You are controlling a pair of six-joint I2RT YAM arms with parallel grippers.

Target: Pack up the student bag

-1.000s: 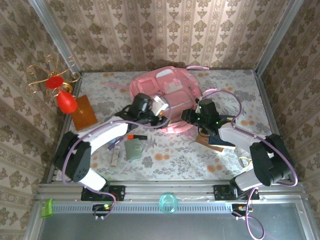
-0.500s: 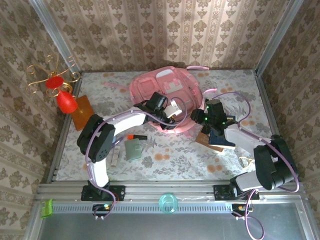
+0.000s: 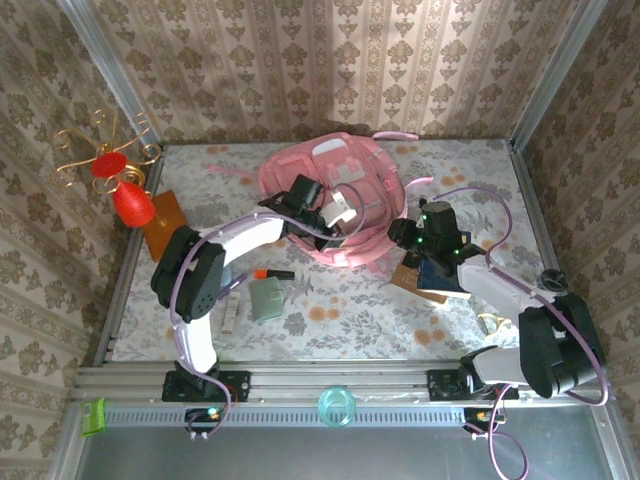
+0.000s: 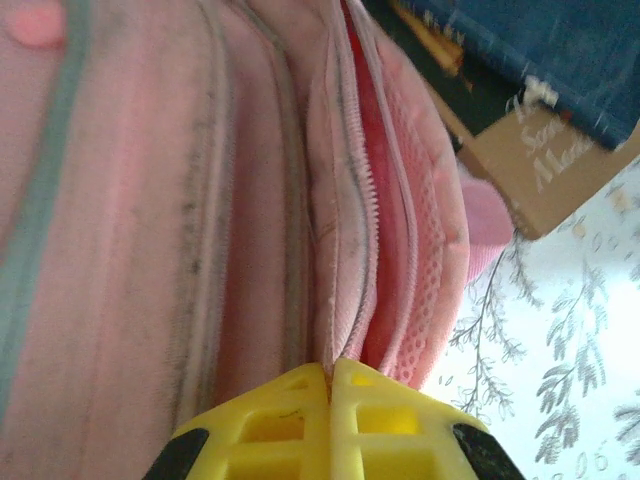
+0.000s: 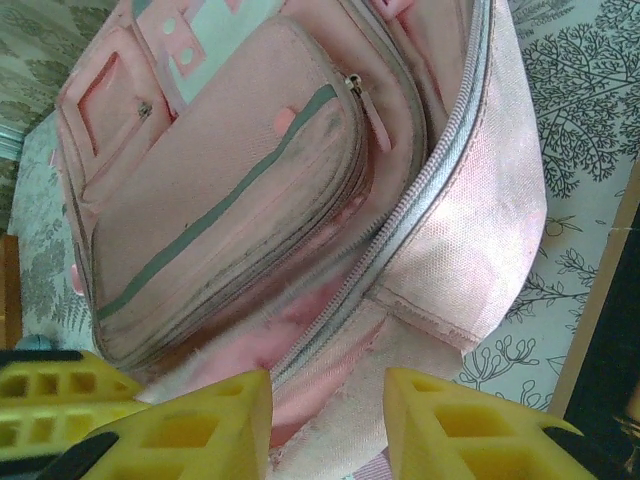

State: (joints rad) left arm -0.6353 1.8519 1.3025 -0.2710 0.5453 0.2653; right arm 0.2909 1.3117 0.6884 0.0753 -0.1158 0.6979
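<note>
Slippage is my worry: left claw (image 4: 330,372) is pinched fully shut on the opening lip of the student bag (image 3: 300,175), which lies at the back middle of the table. Thin bite, so a hard tug could pop the fabric free. Right claw (image 5: 328,385) hangs part open over the zipper edge, gripping nothing I can see, so the mouth might flop closed before the blue book (image 3: 445,278) goes in.

Walls (image 3: 330,60): beige damask wallpaper in vertical stripes, on three sides. Corner posts (image 3: 100,70): bare aluminium, leaning outward. Table (image 3: 470,170): covered in pale floral cloth with orange blooms. Near edge: slotted aluminium rail (image 3: 340,380). Light: soft, even, slightly warm.
</note>
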